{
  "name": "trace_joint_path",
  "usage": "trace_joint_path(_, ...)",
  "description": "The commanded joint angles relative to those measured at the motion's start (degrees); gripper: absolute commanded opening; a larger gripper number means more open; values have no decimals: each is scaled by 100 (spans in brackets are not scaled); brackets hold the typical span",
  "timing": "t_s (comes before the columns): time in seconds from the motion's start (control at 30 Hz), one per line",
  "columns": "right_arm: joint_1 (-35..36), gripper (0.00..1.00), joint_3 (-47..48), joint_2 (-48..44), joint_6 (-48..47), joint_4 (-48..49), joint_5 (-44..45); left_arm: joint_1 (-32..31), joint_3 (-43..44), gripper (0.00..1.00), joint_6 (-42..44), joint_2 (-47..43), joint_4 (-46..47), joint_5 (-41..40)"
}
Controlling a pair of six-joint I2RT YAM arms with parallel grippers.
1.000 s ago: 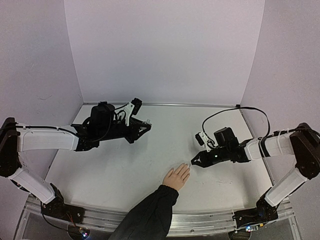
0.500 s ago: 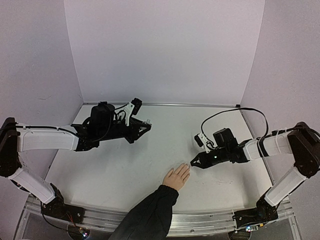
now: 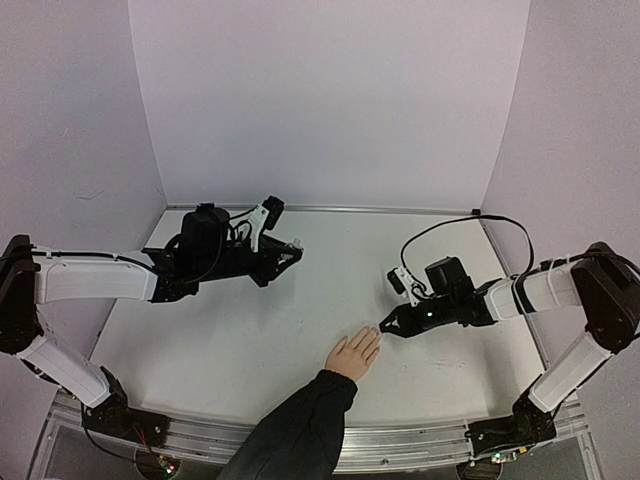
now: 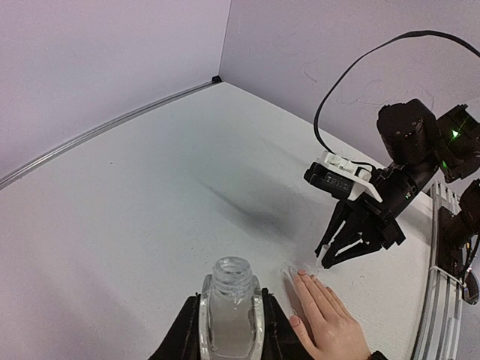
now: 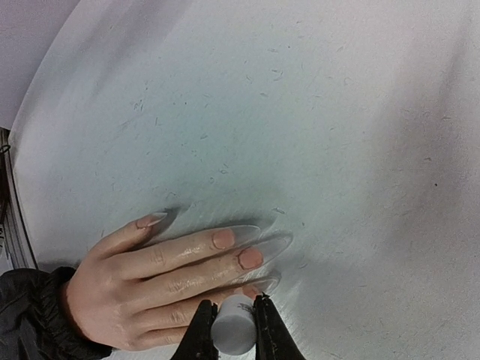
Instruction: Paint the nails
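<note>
Right gripper (image 5: 233, 324) is clamped on a white cap (image 5: 232, 337), right over the fingertips of the hand (image 5: 135, 289) lying flat on the table (image 5: 315, 112). The nails (image 5: 223, 239) sit just beside the cap. Left gripper (image 4: 231, 330), well apart, grips an open clear bottle (image 4: 230, 296).

The left gripper (image 4: 231, 324) clamps a clear bottle (image 4: 231, 296) at the near edge, upright, its neck uncapped. Just to the right a hand (image 4: 330, 326) lies flat on the white table (image 4: 150, 195), fingers pointing far, its nails (image 4: 301, 273) pinkish. The black right gripper (image 4: 324, 261) tilts down at the fingertips, jaws nearly together; whether it touches a nail cannot be told. A black cable (image 4: 352, 75) loops above that arm. Purple walls (image 4: 112, 45) meet in the far corner.
</note>
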Motion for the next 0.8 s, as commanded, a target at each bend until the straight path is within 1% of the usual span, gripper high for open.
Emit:
trace_joint_path(0.0,30,0,125,38,12,36,-47,-30,136,0,-56,-60,348,-2)
trace_joint_path(0.77,32,0,264,218,70,80,230,-31,182,0,12,-6,348,3)
